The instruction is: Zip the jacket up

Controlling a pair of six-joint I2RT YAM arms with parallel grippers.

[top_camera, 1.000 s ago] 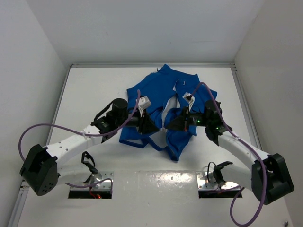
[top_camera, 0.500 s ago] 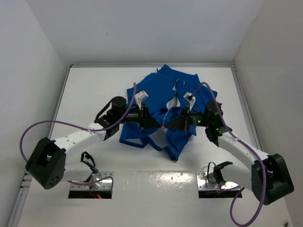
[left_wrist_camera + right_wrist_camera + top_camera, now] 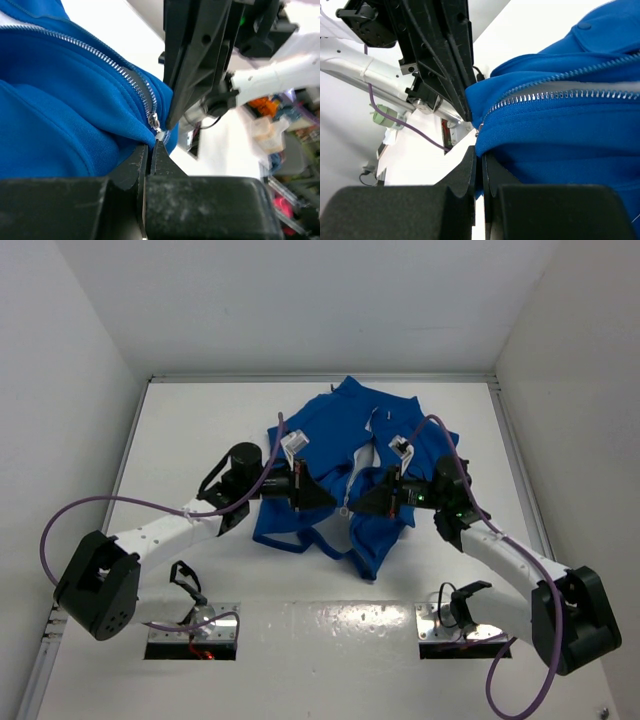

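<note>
The bright blue jacket (image 3: 335,435) lies crumpled mid-table, collar to the far side, its front open with white lining showing. My left gripper (image 3: 328,498) and right gripper (image 3: 358,504) face each other at the jacket's lower front edge, tips almost touching. In the left wrist view my left gripper (image 3: 149,149) is shut on blue fabric just below the silver zipper (image 3: 117,70) and its slider (image 3: 156,121). In the right wrist view my right gripper (image 3: 479,154) is shut on the blue edge under the zipper teeth (image 3: 545,95).
White walls enclose the table (image 3: 200,420) on three sides. Two recessed openings (image 3: 190,640) sit by the arm bases at the near edge. Purple cables (image 3: 120,510) loop off both arms. A flap pocket button (image 3: 584,25) shows in the right wrist view.
My left gripper has shifted a little to the far side and toward the right gripper, lifting the left front edge. The right arm has hardly moved.
</note>
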